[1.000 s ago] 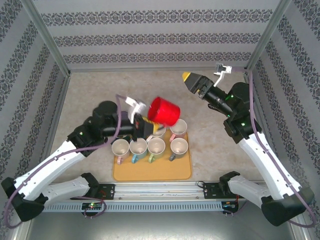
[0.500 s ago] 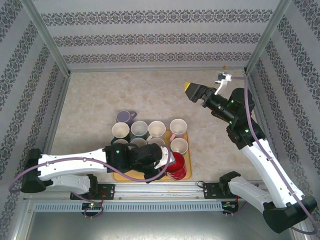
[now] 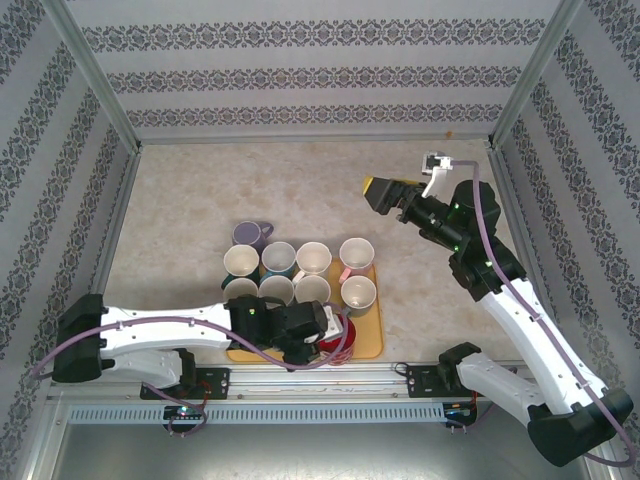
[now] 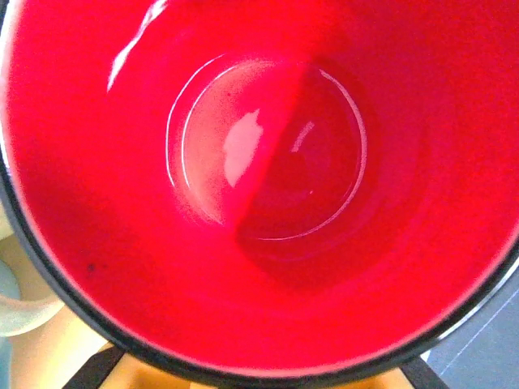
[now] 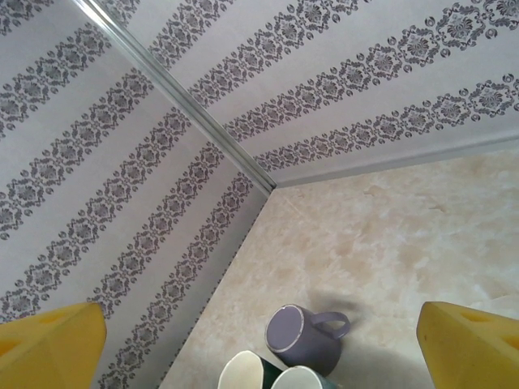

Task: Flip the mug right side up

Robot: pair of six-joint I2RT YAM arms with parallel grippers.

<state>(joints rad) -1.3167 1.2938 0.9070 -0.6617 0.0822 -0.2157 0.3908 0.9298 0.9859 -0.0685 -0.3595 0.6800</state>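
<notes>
Red and glossy, the mug [image 3: 343, 338] is held just above the near edge of the orange tray [image 3: 370, 342], hard by the front rail. My left gripper [image 3: 328, 325] is pinching its wall tight, and its wrist camera is looking straight into the mouth. Beyond it I'm counting eight pale mugs [image 3: 313, 257] in two rows of four, though my arm may be hiding part of one. One purple mug [image 3: 248, 234] is resting on the bare table [image 3: 190, 200]. Farther right, my right gripper [image 3: 385, 192] is hanging spread wide over open tabletop.
</notes>
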